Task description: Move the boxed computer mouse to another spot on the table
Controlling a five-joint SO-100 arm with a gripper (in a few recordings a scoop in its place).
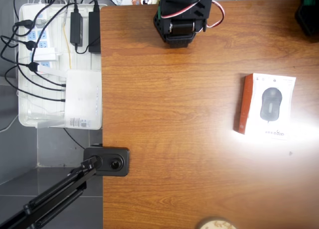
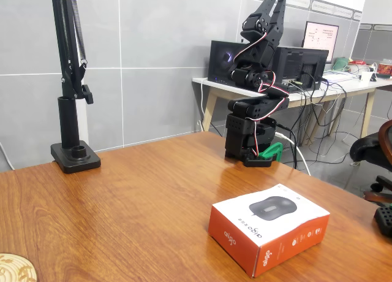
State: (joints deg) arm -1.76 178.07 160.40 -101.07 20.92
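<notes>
The boxed computer mouse (image 1: 266, 105) lies flat on the table (image 1: 174, 114) toward the right edge in the overhead view, its orange-red side facing left. In the fixed view the box (image 2: 268, 228) sits in the near foreground on the wooden table (image 2: 135, 190). The black arm (image 1: 182, 15) stands folded at the table's far edge, well away from the box. Its gripper (image 2: 245, 70) points upward at the top of the arm, and its jaws are too dark to read. Nothing is held.
A black stand clamp (image 1: 107, 161) grips the table's left edge, shown as a post (image 2: 75, 156) in the fixed view. A white tray (image 1: 55, 64) of power strips and cables sits beside the table. A round coaster (image 1: 215, 224) lies at the near edge.
</notes>
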